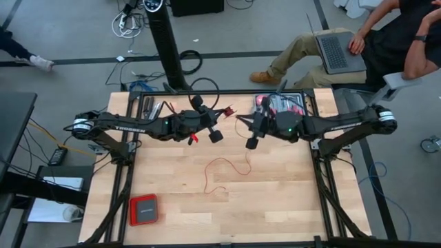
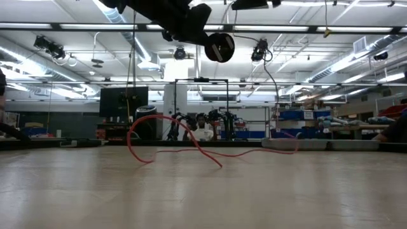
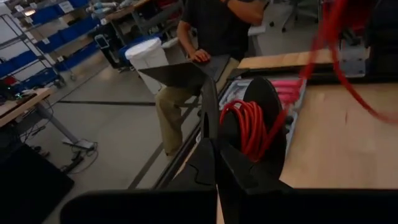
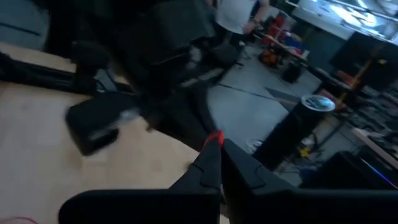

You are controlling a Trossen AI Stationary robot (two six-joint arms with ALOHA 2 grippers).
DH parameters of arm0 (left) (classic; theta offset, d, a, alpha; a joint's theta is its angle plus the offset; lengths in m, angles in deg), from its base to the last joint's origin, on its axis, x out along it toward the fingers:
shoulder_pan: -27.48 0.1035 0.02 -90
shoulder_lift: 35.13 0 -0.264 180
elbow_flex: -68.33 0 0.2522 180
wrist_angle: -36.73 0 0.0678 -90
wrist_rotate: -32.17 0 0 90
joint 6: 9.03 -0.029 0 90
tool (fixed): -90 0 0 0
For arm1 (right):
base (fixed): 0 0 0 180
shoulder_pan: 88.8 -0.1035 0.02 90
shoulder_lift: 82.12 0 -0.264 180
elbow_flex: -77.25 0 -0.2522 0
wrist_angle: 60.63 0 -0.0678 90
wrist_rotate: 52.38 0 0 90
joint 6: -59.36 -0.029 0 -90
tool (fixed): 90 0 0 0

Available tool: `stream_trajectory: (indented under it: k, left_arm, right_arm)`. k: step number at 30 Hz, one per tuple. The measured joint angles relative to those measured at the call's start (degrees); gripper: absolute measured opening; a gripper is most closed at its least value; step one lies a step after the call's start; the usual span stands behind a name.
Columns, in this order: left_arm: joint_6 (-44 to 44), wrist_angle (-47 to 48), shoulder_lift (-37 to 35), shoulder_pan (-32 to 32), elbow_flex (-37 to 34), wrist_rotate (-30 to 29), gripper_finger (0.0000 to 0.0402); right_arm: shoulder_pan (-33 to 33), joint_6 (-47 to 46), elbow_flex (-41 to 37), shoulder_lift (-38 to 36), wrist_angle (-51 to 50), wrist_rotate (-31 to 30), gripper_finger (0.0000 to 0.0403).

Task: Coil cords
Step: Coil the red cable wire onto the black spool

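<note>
Overhead, the red cord point(image 1: 227, 169) lay slack on the table point(image 1: 275, 200), looping across the boards in front of the two arms and nearer the grey tool tray point(image 1: 281, 105) than the red box. The left gripper point(image 1: 195, 138) hovered above the table just behind the cord's loop, its fingers closed with a bit of red showing at the tips. The right gripper point(image 1: 239, 118) sat close beside it, toward the tray, its fingers also pinched together; the red between the two grippers was too small to trace.

From the low view, the cord point(image 2: 184, 145) rose in an arch off the table point(image 2: 203, 191) and trailed flat to the right. Dark arm parts hung at the upper edge, the right gripper cut off, the left gripper's fingers in view near the top middle.

In the left wrist view, the left gripper point(image 3: 214, 146) was shut, and a coil of red cord point(image 3: 247, 127) sat wound just past its fingers against a dark round part; a blurred red strand crossed the upper corner. A seated person point(image 3: 211, 37) with a laptop showed beyond the table.

In the right wrist view, the right gripper point(image 4: 216, 142) was closed on a small red end of cord point(image 4: 214, 137); the other arm beyond it was blurred.
</note>
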State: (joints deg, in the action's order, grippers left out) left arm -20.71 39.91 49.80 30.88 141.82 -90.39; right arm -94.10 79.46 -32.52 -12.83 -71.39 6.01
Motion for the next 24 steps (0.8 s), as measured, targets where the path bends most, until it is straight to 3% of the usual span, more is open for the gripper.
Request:
stream_trajectory:
  k: [6, 14, 20, 24]
  left_arm:
    - [1.3, 2.3, 0.0, -0.2, 0.0, 4.3, 0.0]
    - [4.7, 1.3, 0.0, -0.2, 0.0, 11.5, 0.0]
    - [4.9, -6.1, 0.0, -0.2, 0.0, 13.3, 0.0]
    - [5.3, -10.3, 0.0, -0.2, 0.0, 13.3, 0.0]
  right_arm:
    - [0.5, -1.3, 0.0, -3.3, -10.1, -6.2, 0.0]
    - [2.6, -7.6, -3.2, -2.9, -17.7, -7.7, 0.0]
    - [2.8, -9.8, -8.4, -3.0, -10.9, -6.9, 0.0002]
    - [2.8, -10.5, -12.1, -2.9, -1.0, -2.5, 0.0004]
